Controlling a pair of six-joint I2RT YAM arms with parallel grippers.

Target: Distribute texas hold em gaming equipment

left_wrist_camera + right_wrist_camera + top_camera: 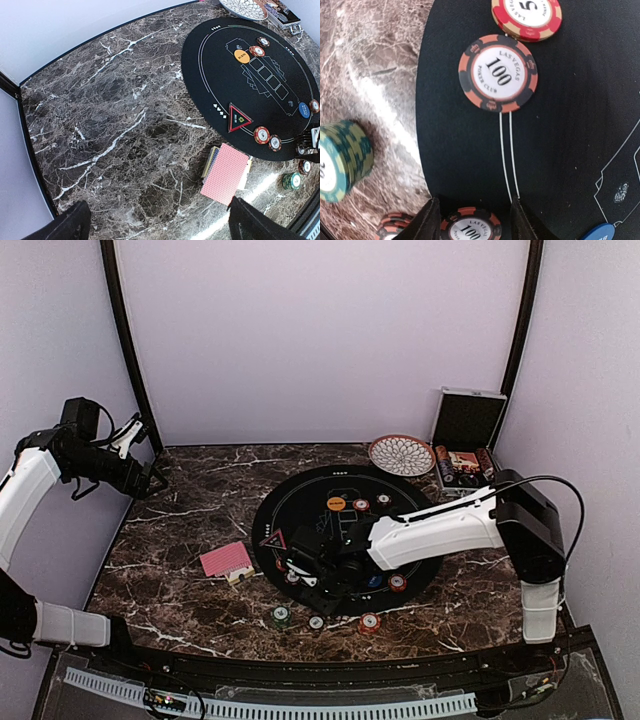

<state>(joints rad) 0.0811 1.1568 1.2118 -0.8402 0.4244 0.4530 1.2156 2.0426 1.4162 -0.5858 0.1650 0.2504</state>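
A loose pile of pink-backed playing cards [226, 559] [226, 173] lies on the marble left of the round black mat [300, 500]. My right gripper [305, 575] [472, 220] is low over the mat's near-left edge. Its fingers stand on either side of a red-and-black "100" chip [470, 227] lying flat, with a thin gap still showing on the right. Another "100" chip [498, 73] and a red "5" chip [526, 17] lie further along the mat. An orange button [336, 504] and a blue button [374, 581] rest on the mat. My left gripper [155, 480] [160, 225] hangs wide open and empty, high at the far left.
A green chip stack [281, 616] [340, 160] and two more chip stacks [369, 623] stand on the marble near the front edge. A red triangle marker [238, 118] lies on the mat. A patterned bowl [401, 454] and an open silver case [465, 435] sit at the back right.
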